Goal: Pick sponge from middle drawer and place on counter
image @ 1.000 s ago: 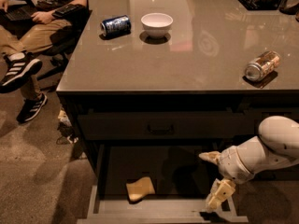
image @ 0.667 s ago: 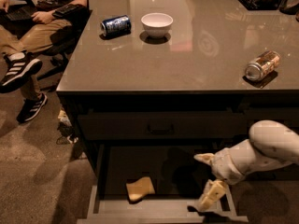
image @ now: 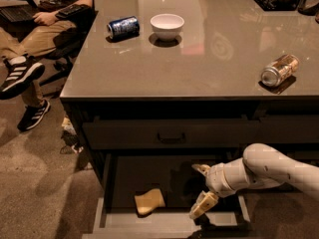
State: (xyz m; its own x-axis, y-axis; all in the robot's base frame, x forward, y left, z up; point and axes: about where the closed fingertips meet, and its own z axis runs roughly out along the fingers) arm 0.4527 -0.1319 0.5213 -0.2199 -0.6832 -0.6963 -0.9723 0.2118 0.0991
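Observation:
The pale tan sponge (image: 149,201) lies on the dark floor of the open middle drawer (image: 102,190), near its front left. My gripper (image: 202,188) hangs over the right half of the drawer, to the right of the sponge and apart from it. Its two pale fingers (image: 204,204) are spread apart with nothing between them. The white arm comes in from the lower right. The glossy grey-brown counter (image: 209,63) lies above the drawers.
On the counter are a white bowl (image: 167,25), a blue can on its side (image: 122,27) and a tan can on its side (image: 279,69). A closed drawer front with a bar handle (image: 171,136) is above the open drawer. A seated person's legs (image: 22,73) are at the left.
My gripper has moved left over the drawer, closer to the sponge. The sponge has not moved.

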